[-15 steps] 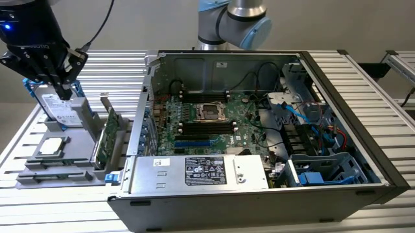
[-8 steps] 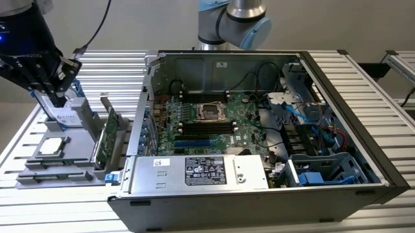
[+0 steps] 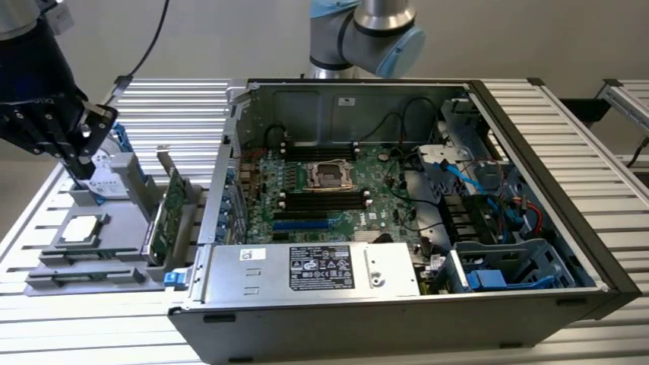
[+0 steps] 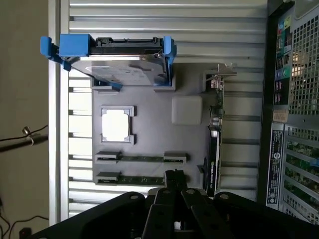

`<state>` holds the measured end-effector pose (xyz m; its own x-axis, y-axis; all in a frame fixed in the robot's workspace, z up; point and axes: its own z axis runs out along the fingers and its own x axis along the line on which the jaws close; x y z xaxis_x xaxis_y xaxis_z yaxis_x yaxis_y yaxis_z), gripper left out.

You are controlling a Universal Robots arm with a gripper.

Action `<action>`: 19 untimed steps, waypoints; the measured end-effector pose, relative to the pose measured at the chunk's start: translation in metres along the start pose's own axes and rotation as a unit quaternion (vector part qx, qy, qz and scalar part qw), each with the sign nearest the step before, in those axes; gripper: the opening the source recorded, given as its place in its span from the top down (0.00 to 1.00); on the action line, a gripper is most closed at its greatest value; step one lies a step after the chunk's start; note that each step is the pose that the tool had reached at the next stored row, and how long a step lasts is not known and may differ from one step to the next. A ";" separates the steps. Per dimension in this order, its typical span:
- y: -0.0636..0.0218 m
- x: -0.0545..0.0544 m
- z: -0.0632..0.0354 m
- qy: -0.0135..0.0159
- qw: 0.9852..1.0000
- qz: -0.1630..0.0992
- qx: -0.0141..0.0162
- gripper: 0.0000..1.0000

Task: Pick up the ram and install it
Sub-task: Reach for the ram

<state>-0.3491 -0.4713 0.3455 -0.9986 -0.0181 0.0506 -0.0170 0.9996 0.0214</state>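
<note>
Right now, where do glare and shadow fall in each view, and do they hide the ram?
Wrist view: the gripper is a dark silhouette, the table slats glare white, the ram sticks lie unhidden in soft light on the tray. Exterior view: light is even, the case is shaded inside but legible, the power supply has a mild sheen.

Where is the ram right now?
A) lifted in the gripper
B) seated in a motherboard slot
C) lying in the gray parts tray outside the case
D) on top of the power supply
C: the ram lies flat between its holders on the gray tray, near the CPU.
</note>
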 end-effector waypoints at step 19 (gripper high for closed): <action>-0.0150 0.031 0.0166 0.000 1.000 -0.002 0.000 0.89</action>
<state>-0.3810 -0.4865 0.3303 -0.9984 -0.0227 0.0510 -0.0216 0.9995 0.0213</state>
